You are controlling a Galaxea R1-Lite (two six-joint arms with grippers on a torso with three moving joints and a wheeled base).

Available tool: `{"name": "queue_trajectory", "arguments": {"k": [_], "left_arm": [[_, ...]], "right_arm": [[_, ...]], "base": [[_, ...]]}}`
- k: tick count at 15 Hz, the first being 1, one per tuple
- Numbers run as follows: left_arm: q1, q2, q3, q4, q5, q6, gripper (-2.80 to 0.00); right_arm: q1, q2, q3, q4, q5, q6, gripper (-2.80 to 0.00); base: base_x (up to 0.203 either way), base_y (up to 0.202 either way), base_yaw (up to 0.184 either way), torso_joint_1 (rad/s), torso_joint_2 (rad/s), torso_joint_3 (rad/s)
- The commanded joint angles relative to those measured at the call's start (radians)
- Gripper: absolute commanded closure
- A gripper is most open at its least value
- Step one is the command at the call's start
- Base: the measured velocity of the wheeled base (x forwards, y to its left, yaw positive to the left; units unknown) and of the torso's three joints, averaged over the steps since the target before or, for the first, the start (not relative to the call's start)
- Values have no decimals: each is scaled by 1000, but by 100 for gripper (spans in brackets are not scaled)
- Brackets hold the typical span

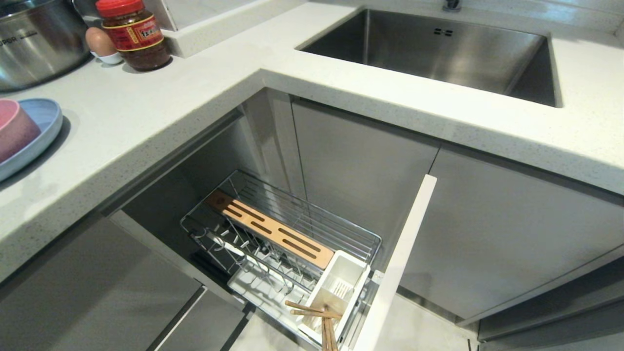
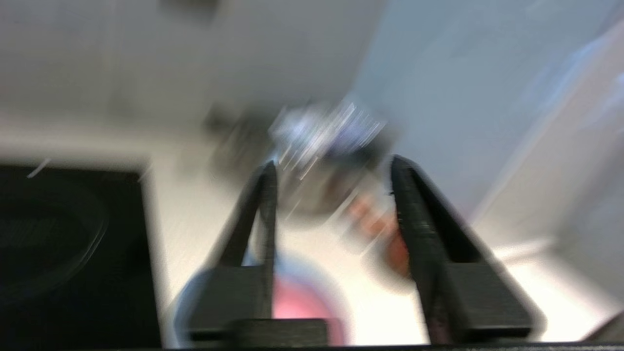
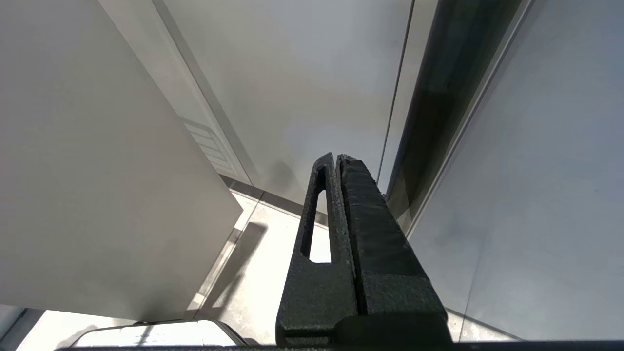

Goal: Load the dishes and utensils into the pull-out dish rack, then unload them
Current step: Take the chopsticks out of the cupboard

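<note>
A speckled white counter [image 1: 161, 122] wrapped the steel sink [image 1: 438, 48]. The left claw [image 2: 331, 170] gaped empty; the right claw [image 3: 336, 158] sat pressed together.

Pink bowl [image 1: 14, 132] sits in blue plate [image 1: 41, 129]; chopsticks [image 1: 321, 317] lean in rack [image 1: 292, 234] cup.

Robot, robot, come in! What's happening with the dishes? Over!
Left gripper open, empty, above the counter. Right gripper shut, parked. Chopsticks in utensil cup; pink bowl on blue plate, not yet loaded. Nothing blocking.
</note>
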Motion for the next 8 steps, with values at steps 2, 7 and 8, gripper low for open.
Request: {"name": "queue_trajectory", "arguments": {"k": [2, 7, 8], "left_arm": [[-84, 58, -319, 87, 3, -3, 0], [-487, 218, -476, 331, 67, -88, 0], [-570, 256, -478, 377, 73, -98, 0]], "right_arm": [[0, -4, 0, 0, 0, 1, 0], [0, -4, 0, 0, 0, 1, 0], [0, -4, 0, 0, 0, 1, 0]], "base": [[0, 0, 0, 0, 0, 0], [0, 0, 0, 0, 0, 0], [0, 0, 0, 0, 0, 0]]}}
